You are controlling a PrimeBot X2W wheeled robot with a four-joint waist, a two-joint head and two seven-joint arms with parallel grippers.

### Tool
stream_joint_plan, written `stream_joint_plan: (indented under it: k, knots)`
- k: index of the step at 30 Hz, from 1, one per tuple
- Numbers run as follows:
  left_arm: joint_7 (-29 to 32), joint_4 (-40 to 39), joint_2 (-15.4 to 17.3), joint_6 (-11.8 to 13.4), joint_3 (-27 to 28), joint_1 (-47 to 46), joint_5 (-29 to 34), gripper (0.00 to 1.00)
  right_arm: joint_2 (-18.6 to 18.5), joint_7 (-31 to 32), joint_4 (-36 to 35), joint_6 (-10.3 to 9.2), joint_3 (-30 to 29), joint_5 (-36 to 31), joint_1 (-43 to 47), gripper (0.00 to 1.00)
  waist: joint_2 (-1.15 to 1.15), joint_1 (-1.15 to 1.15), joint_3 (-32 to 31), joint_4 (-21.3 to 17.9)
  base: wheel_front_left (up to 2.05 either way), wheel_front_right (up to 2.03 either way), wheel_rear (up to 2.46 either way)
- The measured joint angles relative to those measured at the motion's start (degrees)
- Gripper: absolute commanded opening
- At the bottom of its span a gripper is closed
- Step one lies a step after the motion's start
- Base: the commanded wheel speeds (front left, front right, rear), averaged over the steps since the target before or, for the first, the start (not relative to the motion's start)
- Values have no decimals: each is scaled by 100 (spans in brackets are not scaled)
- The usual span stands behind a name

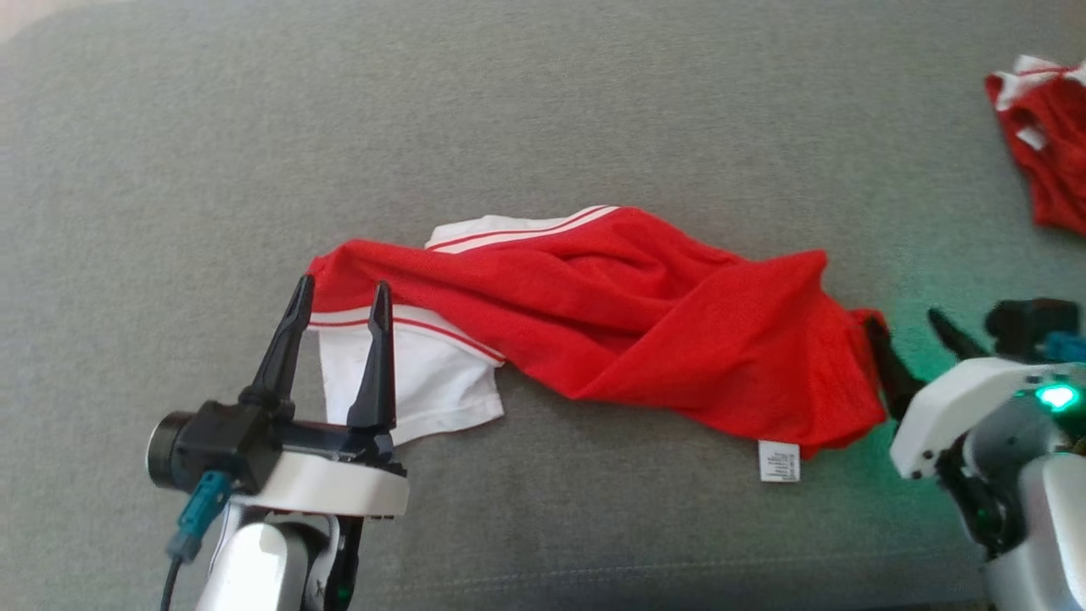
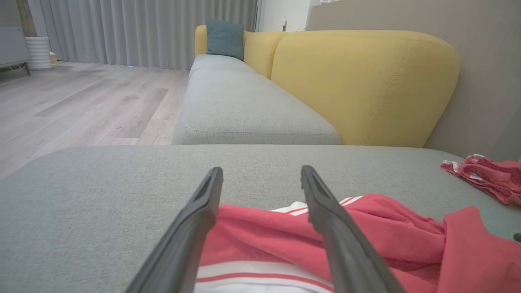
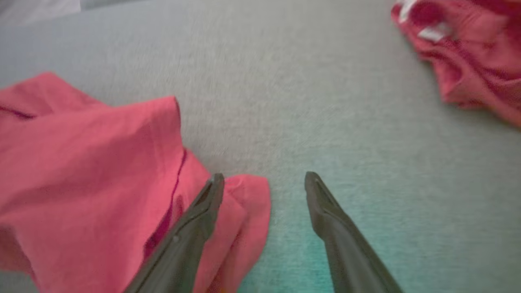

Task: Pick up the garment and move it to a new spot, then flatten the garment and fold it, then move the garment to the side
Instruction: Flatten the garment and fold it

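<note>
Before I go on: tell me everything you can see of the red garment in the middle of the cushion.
The red garment looks like thin knit fabric. It lies unfolded, twisted into a long crumpled band across the grey cushion. A white sleeve with red stripes shows at its left end, and a white care label at its lower right edge. The open left gripper stands over the sleeve, the open right gripper at the right corner; contact is unclear.

1. Left gripper (image 1: 341,290): lower left of the head view, fingers pointing up that view, jaws spread wide, nothing between them.
2. Left forearm (image 1: 254,564): pale, rising from the bottom edge.
3. Right gripper (image 1: 902,318): lower right, fingers angled up-left, jaws parted, nothing clamped.
4. Right wrist (image 1: 959,399): white housing, green lamp (image 1: 1056,395) lit.
</note>
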Motion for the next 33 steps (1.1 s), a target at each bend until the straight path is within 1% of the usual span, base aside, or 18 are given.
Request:
stream_joint_plan:
  k: [1,3,4,6,10,11,13,15,16,21,28,33]
  knots:
    - [0,0,0,7,-5,0,-3,100,-90,156,220,0,191,68,-62,100,0,0,23,73,0,0,0]
    - [0,-1,-1,20,-7,0,-29,100,-116,226,296,0,263,138,-71,100,0,0,33,107,0,0,0]
    - [0,0,0,48,-4,0,-52,100,-160,392,420,0,427,281,-70,100,0,0,48,160,0,0,0]
    - [0,1,0,48,-5,0,-52,100,-252,568,522,0,614,408,-71,100,0,0,55,196,0,0,0]
    - [0,1,0,48,-5,0,-58,100,-415,717,609,0,812,602,-162,100,0,0,53,220,0,0,0]
    - [0,1,-1,48,-7,0,-58,100,-460,744,671,0,861,634,-230,89,0,0,55,221,0,0,0]
    - [0,0,-1,48,-10,0,-58,100,-495,747,780,0,961,664,-375,43,0,0,61,225,0,0,0]
    - [0,-1,-1,48,-12,-1,-58,100,-497,725,882,0,1023,691,-521,18,0,0,72,230,0,0,0]
    - [0,0,-1,48,-12,-2,-58,100,-498,683,937,0,1053,690,-602,0,0,0,77,231,0,0,0]
    - [0,0,-1,46,1,-5,-58,100,-541,341,1282,0,1115,537,-1074,0,0,0,107,231,0,0,0]
    - [0,-1,-1,43,-11,-121,-58,100,-660,-103,1766,0,932,180,-2290,0,0,0,198,292,0,0,0]
    - [0,-3,-1,47,-98,-149,-60,100,-670,-426,2232,0,827,-133,-2921,0,0,0,272,418,0,0,0]
